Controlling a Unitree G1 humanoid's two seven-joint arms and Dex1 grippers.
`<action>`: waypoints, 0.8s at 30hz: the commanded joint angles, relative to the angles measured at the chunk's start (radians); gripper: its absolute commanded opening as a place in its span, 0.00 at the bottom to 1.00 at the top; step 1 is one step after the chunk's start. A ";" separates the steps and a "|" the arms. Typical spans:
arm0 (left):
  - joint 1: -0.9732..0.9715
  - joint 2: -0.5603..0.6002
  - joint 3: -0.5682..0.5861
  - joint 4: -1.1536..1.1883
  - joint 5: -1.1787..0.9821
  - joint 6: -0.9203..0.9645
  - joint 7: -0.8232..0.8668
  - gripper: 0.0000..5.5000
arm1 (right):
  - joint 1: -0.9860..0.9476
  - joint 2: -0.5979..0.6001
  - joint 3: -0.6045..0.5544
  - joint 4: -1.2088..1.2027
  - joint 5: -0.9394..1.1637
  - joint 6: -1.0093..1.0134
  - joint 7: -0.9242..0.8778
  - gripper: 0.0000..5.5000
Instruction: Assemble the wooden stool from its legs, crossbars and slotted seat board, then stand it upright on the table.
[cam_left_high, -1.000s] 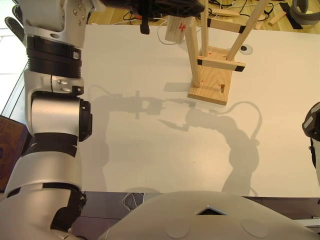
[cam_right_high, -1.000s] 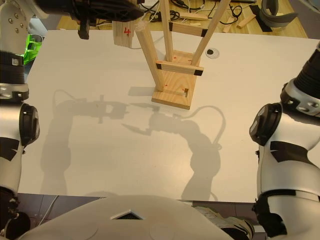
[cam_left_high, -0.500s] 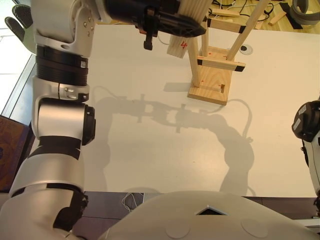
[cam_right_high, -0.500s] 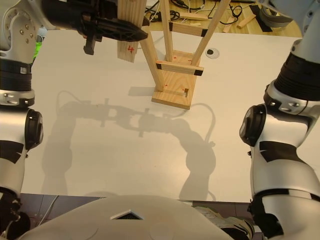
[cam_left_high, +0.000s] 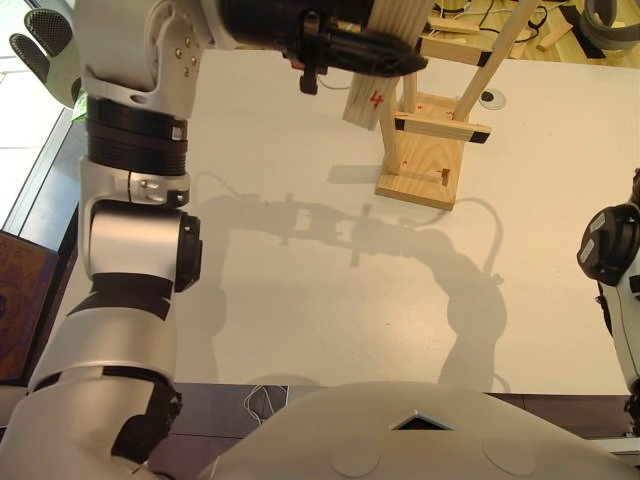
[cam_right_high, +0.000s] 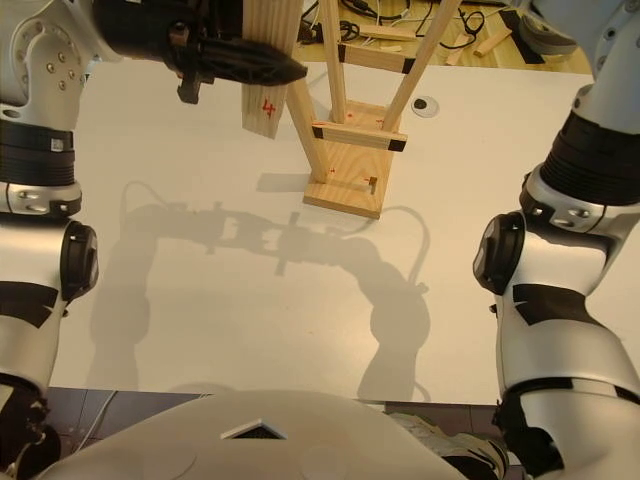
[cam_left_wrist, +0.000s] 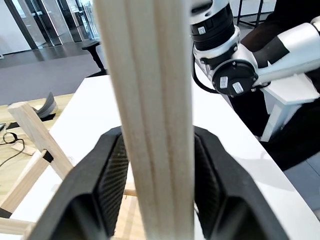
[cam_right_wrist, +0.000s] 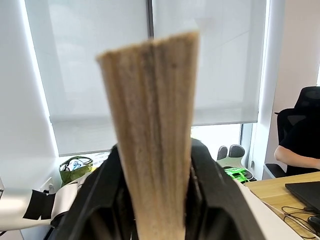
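Observation:
The slotted seat board (cam_left_high: 432, 183) lies flat on the white table (cam_left_high: 300, 310) at the far middle. Legs (cam_left_high: 388, 130) rise from it, joined by black-ended crossbars (cam_left_high: 441, 127). My left gripper (cam_left_high: 400, 60) is opening around a wooden piece marked with a red 4 (cam_left_high: 368, 100), which hangs just left of the nearest leg. From the left wrist, black fingers (cam_left_wrist: 117, 175) stand loosely on both sides of this piece. My right gripper (cam_right_wrist: 155, 170) is shut on a wooden piece (cam_right_wrist: 152, 100) whose cut end points up. It is the same piece.
A round cable hole (cam_left_high: 488, 97) sits in the table right of the stool. Loose wooden pieces (cam_left_high: 447, 26) and cables lie on a wooden table past the far edge. The near half of the table is bare.
My left gripper carried the marked piece right and a little lower, up to the stool's nearest leg. The right arm swung up and inward; the two arm shadows now meet.

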 joint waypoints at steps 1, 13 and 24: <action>-0.036 -0.013 0.070 0.025 0.004 -0.009 0.109 0.46 | 0.016 -0.002 -0.025 -0.007 -0.008 -0.022 -0.025 0.19; 0.393 -0.006 0.379 -0.149 -0.064 0.024 0.507 0.53 | 0.210 -0.152 -0.243 -0.023 -0.064 -0.075 -0.176 0.18; 0.231 -0.340 0.132 0.408 0.281 -0.475 0.770 0.53 | 0.394 -0.150 -0.306 0.066 -0.256 -0.282 -0.277 0.18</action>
